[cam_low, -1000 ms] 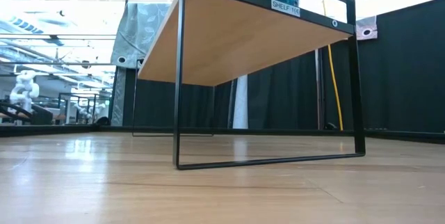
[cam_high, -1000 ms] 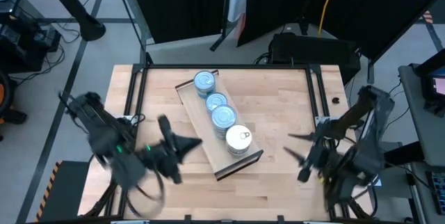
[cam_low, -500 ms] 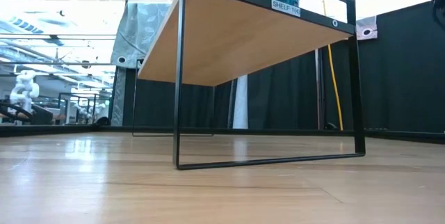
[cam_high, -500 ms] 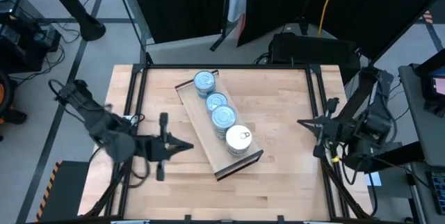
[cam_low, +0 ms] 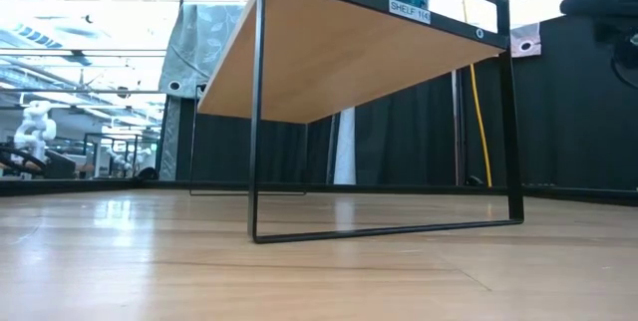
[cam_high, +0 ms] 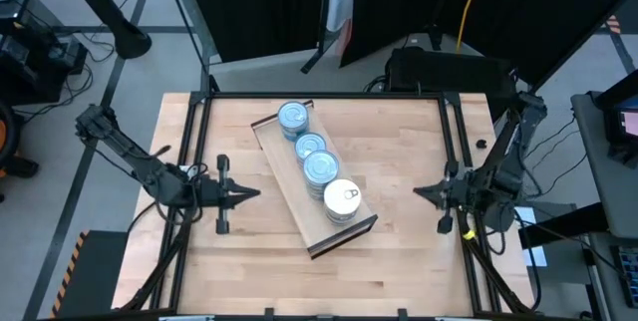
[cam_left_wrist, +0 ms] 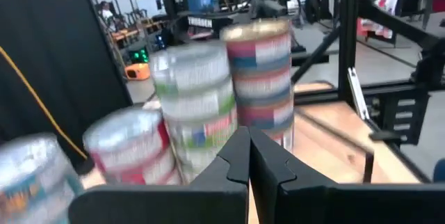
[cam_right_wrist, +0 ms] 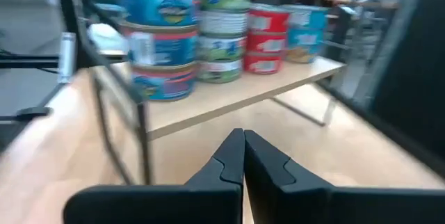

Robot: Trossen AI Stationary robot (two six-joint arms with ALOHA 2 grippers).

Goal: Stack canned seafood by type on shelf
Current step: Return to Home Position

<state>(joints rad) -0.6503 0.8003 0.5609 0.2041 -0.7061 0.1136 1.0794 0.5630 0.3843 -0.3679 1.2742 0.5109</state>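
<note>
Stacks of canned seafood point(cam_high: 320, 166) stand in a row of four along the shelf point(cam_high: 292, 191), which lies slantwise across the middle of the counter point(cam_high: 399, 142), from upper left to lower right in the high view. Three stacks show light-blue tops; the one at the lower-right end has a plain silvery pull-tab top point(cam_high: 343, 198). From the low view the shelf point(cam_low: 339, 52) is seen from underneath on its dark frame.

The left hand point(cam_high: 249, 194) sits at middle left of the high view, well apart from the shelf and pointing toward it, with its arm stretched low back to the counter's left edge. The right hand point(cam_high: 420, 190) mirrors it at middle right. Both wrist views show the dark fingers point(cam_left_wrist: 243, 156) point(cam_right_wrist: 240, 153) pressed together and holding nothing.

A second earlier both arms were blurred in motion, lower in the frame, with fingers spread. The tins and shelf have not shifted.
</note>
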